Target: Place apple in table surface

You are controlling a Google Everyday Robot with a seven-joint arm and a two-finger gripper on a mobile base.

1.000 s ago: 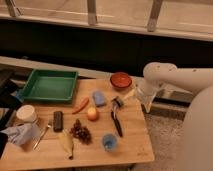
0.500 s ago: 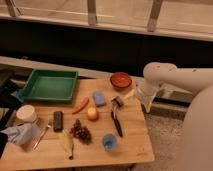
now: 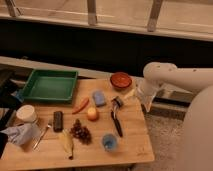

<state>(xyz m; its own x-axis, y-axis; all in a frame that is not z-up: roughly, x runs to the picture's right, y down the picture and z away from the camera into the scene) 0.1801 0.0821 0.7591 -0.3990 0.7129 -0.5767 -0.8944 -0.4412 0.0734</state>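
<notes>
The apple (image 3: 92, 114), small, round and yellow-orange, is seen resting on the table surface (image 3: 135, 140), well apart from the gripper (image 3: 131, 95), to its left in the camera view and nearer the camera. It is not held. The gripper is found at the end of the white arm, just above the table's far right edge; it is open.

Between gripper and apple a brush (image 3: 117, 120) is laid, its pale head near the gripper and its long black handle pointing toward the camera. A flat blue sponge (image 3: 99, 98) is placed just behind the apple, left of the gripper. An elongated orange-red carrot (image 3: 80, 106) is set close beside the apple on the side away from the gripper. A knobbly dark grape bunch (image 3: 81, 132) and a small blue cup (image 3: 109, 142) are seen nearer the camera than the apple.

A round red bowl (image 3: 121, 80) is placed just behind and left of the gripper. Far to the gripper's left a rectangular green plastic tray (image 3: 50, 86) is set at the table's back corner. The tabletop is made of light tan wooden planks.
</notes>
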